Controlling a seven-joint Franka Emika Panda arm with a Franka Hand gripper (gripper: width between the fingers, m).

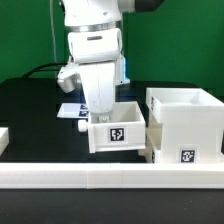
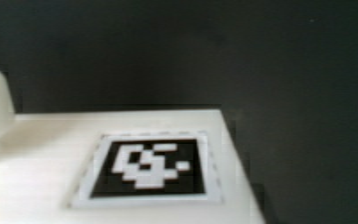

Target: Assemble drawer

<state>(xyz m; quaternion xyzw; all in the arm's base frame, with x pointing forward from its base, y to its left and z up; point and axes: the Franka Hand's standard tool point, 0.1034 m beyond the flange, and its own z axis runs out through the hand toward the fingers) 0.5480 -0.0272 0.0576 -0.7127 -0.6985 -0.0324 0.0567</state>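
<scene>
One hand over one drawer on a black desk.

The hand reaches down into the open top of the single drawer, which sits on the desk directly under it; its fingers are nearly closed. One taller white box stands just beside the drawer, toward the exterior view's right. Each carries one square black-and-white marker on its near face, two in all. In the wrist view one marker fills a white surface, blurred.
</scene>
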